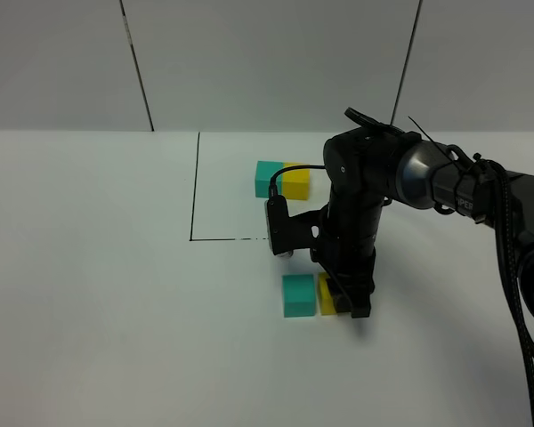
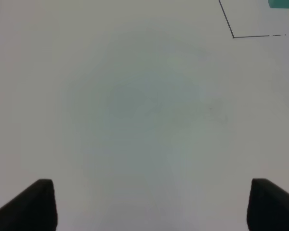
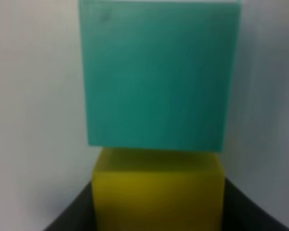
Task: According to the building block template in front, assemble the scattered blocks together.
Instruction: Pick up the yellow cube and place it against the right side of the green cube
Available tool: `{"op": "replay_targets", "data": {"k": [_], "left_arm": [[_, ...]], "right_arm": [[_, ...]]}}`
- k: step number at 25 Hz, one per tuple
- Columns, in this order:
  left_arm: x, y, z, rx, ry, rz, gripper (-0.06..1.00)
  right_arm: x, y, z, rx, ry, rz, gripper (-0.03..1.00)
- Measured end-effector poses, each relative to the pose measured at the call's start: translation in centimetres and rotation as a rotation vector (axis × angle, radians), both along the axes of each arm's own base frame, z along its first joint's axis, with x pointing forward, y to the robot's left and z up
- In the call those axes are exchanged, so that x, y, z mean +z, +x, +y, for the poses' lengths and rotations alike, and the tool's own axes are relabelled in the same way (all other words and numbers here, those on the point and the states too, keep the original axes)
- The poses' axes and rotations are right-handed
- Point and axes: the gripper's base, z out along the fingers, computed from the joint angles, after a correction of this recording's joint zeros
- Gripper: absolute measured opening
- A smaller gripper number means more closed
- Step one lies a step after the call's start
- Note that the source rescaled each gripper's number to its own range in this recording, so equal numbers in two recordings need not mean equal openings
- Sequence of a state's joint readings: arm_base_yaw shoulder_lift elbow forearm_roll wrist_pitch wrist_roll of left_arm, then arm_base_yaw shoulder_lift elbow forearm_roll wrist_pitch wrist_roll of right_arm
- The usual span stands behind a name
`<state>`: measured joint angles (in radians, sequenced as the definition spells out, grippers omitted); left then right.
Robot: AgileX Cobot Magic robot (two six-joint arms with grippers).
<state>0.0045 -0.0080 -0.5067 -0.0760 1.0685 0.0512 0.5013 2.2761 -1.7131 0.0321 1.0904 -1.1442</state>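
Evidently the joining step was in hand: the right gripper (image 1: 340, 304) was seen clamped on the yellow cube (image 1: 326, 294), which was held low at the table (image 1: 116, 320) just short of the teal cube (image 1: 298, 295) at its 9 o'clock. In the right wrist view the two faces were seen close but not yet touching, with the teal cube offset a little sideways. The building block template (image 1: 282, 180) was set at about 12 o'clock of the pair, inside the marked outline (image 1: 196, 191), with teal at 9 o'clock and yellow at 3, so the order was judged to match. For the next move, a firm press together and a squaring of the offset would be called for before release. The left gripper (image 2: 151, 204) was found spread wide over bare table, with nothing held. Much of the yellow cube was hidden by the arm in the high view, and the cubes were not yet locked together.
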Motion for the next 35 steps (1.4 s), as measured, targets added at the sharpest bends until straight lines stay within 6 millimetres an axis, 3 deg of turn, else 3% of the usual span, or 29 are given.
{"op": "replay_targets", "data": {"k": [27,29,31,35], "left_arm": [[0.0,0.0,0.0,0.0,0.0,0.0,0.87],[0.0,0.0,0.0,0.0,0.0,0.0,0.87],[0.0,0.0,0.0,0.0,0.0,0.0,0.87],[0.0,0.0,0.0,0.0,0.0,0.0,0.87]], "right_arm": [[-0.08,0.27,0.15,-0.127,0.07,0.013,0.03],[-0.16,0.46,0.06,-0.137,0.077,0.005,0.13],[-0.44,0.59,-0.01,-0.143,0.078,0.003,0.33],[-0.51,0.61,-0.05,-0.161,0.072,0.002,0.84]]}}
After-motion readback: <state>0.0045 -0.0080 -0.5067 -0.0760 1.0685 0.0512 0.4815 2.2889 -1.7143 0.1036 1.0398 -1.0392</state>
